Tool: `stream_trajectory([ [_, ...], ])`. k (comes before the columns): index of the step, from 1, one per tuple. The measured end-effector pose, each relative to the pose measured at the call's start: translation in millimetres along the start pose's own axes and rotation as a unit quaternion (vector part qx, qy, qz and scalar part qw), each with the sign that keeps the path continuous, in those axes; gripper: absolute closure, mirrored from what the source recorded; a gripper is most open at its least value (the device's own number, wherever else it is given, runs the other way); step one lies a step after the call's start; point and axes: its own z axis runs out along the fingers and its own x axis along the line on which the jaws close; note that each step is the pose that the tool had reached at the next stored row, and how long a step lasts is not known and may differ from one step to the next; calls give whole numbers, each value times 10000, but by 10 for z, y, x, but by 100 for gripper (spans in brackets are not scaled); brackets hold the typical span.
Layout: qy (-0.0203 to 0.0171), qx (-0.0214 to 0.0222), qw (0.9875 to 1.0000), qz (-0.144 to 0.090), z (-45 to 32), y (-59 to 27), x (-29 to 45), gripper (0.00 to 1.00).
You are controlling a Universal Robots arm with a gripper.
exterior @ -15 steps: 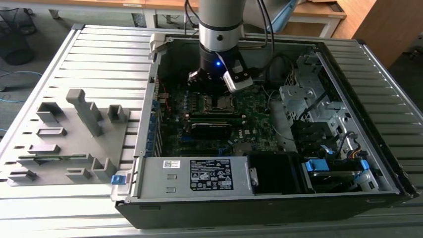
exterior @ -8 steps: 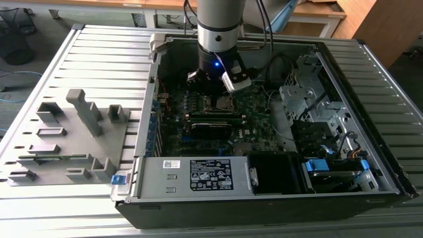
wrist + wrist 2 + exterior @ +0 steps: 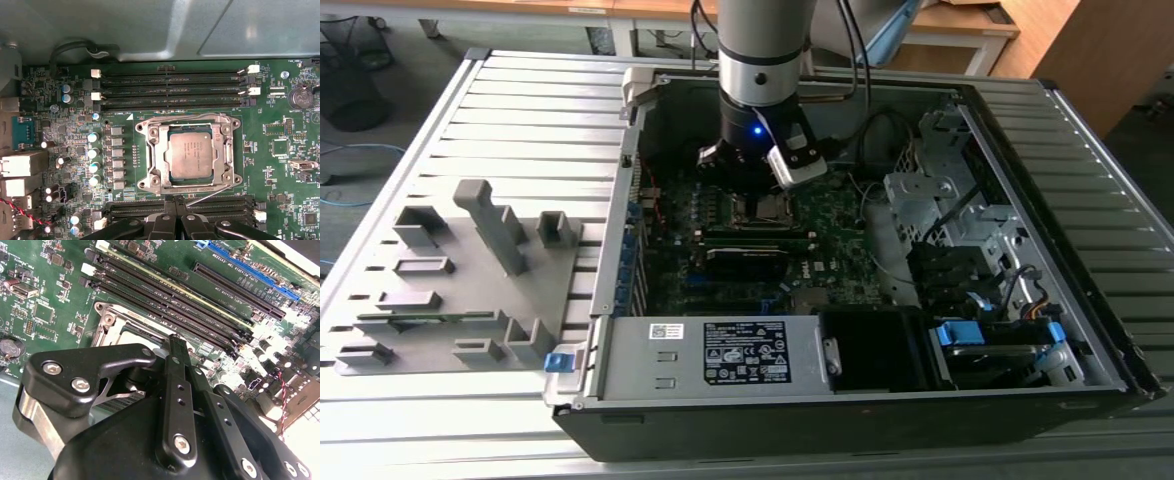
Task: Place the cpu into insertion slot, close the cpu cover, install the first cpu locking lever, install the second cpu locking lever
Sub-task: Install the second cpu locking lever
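In the first wrist view the cpu, a dull silver square, lies flat in the insertion slot on the green motherboard. The cpu cover, a silvery frame, lies down around it. A thin wire locking lever slants out from the socket's near edge toward my gripper. The second wrist view has the gripper shut, its black fingers pressed together with the tips at the edge of the insertion slot. In the exterior view the gripper hangs just over the insertion slot.
Long black memory slots run on both sides of the socket. The open computer case walls in the board, with a power supply in front and drive cages at the exterior view's right. A grey fixture tray lies at the exterior view's left.
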Motion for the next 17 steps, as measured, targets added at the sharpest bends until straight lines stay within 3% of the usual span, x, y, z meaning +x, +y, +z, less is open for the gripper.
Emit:
stream_trajectory([
  [17,1,1,10000,0,72,-8,41,90],
])
